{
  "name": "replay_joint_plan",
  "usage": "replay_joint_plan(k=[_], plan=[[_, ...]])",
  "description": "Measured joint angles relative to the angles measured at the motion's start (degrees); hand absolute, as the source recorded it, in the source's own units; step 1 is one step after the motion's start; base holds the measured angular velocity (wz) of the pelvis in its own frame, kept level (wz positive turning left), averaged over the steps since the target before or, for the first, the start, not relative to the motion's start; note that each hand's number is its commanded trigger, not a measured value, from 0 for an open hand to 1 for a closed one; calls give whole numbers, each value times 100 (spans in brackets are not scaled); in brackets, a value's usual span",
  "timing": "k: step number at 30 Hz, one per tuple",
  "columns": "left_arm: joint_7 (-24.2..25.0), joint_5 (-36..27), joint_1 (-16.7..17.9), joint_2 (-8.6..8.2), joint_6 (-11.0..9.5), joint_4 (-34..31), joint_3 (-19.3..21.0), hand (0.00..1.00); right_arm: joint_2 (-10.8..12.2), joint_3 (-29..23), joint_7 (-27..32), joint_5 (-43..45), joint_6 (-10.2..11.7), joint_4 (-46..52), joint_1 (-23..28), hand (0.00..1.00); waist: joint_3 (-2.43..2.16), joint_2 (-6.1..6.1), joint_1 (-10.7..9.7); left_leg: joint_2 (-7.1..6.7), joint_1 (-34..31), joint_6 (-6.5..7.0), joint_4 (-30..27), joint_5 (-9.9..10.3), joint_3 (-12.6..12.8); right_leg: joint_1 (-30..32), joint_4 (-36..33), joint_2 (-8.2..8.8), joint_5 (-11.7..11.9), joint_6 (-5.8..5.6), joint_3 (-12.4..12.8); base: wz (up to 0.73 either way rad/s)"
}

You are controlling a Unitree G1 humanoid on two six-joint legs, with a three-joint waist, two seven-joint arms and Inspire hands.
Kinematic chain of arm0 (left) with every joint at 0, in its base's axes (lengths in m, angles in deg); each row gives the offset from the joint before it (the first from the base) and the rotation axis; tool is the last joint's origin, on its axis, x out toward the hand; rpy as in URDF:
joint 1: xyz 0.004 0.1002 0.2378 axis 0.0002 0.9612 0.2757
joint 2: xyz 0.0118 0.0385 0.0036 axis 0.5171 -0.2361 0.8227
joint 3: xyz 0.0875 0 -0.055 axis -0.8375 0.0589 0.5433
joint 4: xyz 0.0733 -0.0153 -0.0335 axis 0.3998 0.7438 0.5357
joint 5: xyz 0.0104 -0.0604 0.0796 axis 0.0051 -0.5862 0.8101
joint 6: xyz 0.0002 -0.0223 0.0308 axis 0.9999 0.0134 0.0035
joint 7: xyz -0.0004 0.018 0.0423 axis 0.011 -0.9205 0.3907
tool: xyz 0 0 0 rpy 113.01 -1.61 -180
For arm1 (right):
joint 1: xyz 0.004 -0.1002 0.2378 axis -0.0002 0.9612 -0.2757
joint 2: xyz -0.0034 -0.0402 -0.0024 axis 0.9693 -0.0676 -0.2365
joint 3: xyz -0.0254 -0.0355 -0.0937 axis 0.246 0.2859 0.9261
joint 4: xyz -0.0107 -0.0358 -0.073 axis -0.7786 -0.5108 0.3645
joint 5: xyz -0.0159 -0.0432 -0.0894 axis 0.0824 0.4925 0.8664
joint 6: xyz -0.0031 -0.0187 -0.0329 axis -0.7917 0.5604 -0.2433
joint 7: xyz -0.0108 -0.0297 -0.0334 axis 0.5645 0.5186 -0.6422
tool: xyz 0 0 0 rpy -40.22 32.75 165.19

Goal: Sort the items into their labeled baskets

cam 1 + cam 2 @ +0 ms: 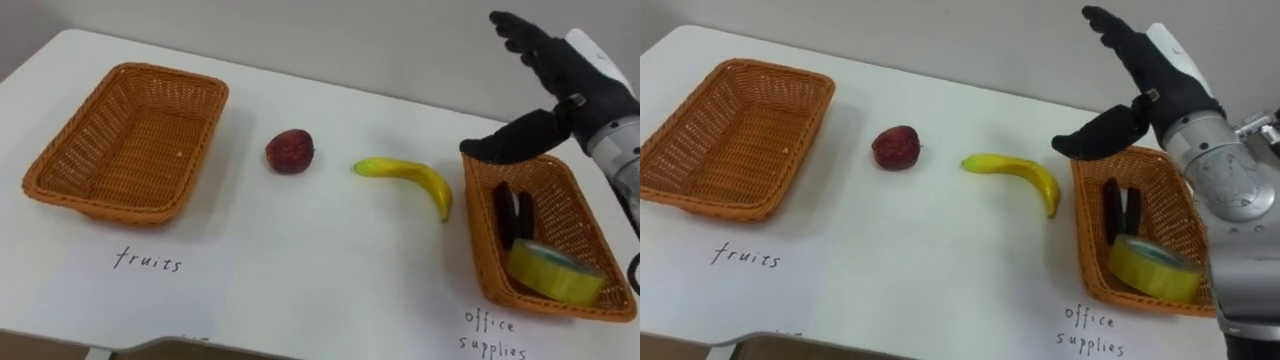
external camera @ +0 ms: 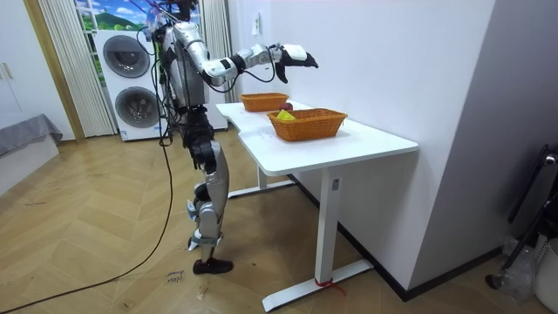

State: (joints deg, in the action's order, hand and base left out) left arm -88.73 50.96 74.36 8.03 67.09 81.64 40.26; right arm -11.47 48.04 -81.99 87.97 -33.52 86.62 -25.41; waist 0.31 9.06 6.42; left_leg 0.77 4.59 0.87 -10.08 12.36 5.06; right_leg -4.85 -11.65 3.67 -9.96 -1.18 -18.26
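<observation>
The office-supply half of the sort is judged done, or close to it: a yellow tape roll (image 1: 553, 272) and a dark, narrow item (image 1: 513, 215), too indistinct to be named, are seen lying inside the office supplies basket (image 1: 478, 210) at the robot's right. The fruit half is not yet begun. The fruit basket (image 1: 105, 207), at the robot's left, is seen with nothing in it, and both fruits are left on the white table (image 1: 300, 290) between the two baskets. The red apple (image 1: 290, 151) is nearer the fruit basket; the banana (image 1: 410, 176) is just beside the office supplies basket, its lower tip close to the wicker wall, though contact cannot be made out.

The right hand (image 1: 560, 88) is held raised over the far rim of the office supplies basket, fingers straight and close together, thumb stuck out to the side, and nothing is carried in it. In the room view the robot is seen standing at the table's long side with this arm stretched out above the tabletop.

The step in hand is taken to be the change-over to the fruit. For the next move, the hand would need to be lowered beside the basket wall, the banana closed on without the wicker being knocked, and a long carry across to the far basket made
</observation>
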Motion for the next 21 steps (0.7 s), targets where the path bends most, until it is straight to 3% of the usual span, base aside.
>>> replay_joint_plan(k=[9,13,21], plan=[[-7,-4,2,-1,-6,-71,-6,0,0,347,0,16,2,-976,-598,0,38,47,146,-30,-6,9,-7,-5,-156,-57,13,19,-1,-2,-96,8],[-4,-5,0,0,-2,-74,-111,0,-1,504,-39,202,1,-1191,-621,0,14,82,176,-44,-25,10,-20,-5,-285,-95,12,26,-1,-2,-206,15],[45,-4,-17,1,52,-143,-165,0,1,685,-58,427,-3,-1701,-909,0,17,59,257,-59,-81,17,-74,-10,-371,-99,10,34,-4,-6,-236,5]])
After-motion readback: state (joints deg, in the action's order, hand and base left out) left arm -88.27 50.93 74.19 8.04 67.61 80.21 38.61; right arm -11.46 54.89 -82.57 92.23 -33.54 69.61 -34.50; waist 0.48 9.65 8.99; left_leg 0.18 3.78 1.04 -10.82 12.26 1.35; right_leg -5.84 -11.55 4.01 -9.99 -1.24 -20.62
